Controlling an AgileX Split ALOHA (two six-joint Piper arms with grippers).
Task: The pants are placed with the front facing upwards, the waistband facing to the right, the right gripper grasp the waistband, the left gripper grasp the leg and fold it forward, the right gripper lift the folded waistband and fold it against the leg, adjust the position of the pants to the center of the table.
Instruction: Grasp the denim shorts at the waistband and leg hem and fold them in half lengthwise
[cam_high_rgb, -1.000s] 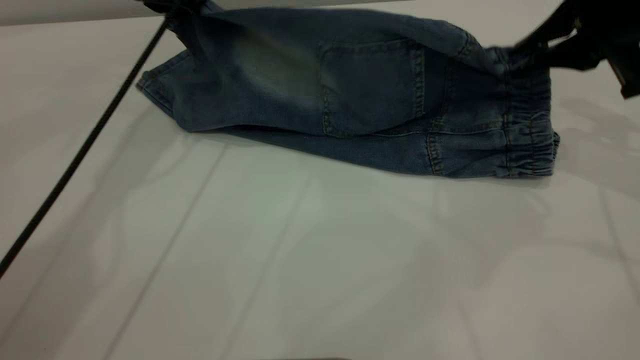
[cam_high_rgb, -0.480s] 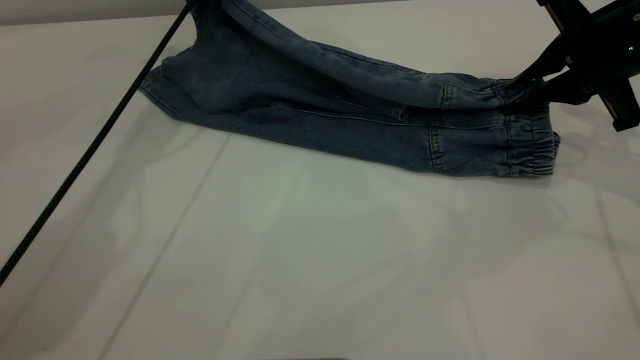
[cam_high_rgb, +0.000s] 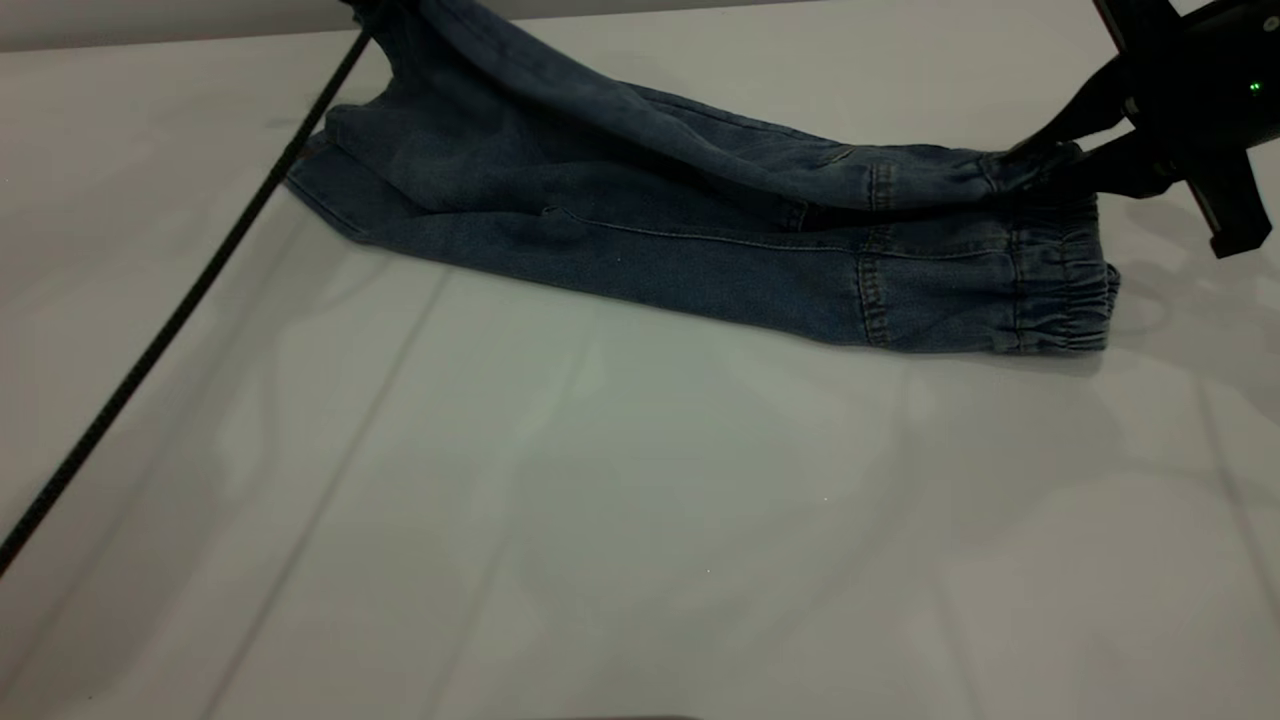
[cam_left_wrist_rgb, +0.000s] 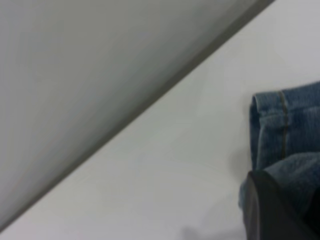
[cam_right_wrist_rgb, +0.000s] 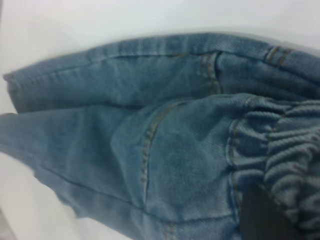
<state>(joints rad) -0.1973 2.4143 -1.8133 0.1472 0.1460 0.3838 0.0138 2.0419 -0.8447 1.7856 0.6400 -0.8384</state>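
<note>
We see the right claw (cam_high_rgb: 1045, 165) pinching the pants' (cam_high_rgb: 700, 250) waistband (cam_high_rgb: 1060, 290); the left claw's (cam_left_wrist_rgb: 275, 210) grip we cannot tell.

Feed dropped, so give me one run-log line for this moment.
stage: lengthwise fold | right pincer: shut on waistband | left pincer: out of exterior view, leg raised at far left | pants: lower half flat on table

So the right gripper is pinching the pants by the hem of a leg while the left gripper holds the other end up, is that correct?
Not quite: the right gripper pinches the waistband, not a leg hem, as the exterior view shows. The left gripper does hold the other end of the pants up.
</note>
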